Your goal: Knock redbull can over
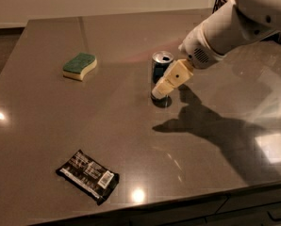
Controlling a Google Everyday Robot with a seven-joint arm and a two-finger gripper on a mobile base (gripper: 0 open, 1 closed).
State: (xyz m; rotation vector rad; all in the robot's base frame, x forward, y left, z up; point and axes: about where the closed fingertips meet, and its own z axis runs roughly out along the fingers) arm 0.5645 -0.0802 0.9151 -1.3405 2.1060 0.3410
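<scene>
The redbull can stands upright near the middle of the grey table, blue and silver with a silver top. My gripper comes in from the right on a white arm. Its cream fingers lie in front of the can's right side and cover its lower part, at or very near the can.
A green and yellow sponge lies at the back left. A dark snack bar wrapper lies at the front left. The table's front edge runs along the bottom. A dark object sits at the back right corner behind the arm.
</scene>
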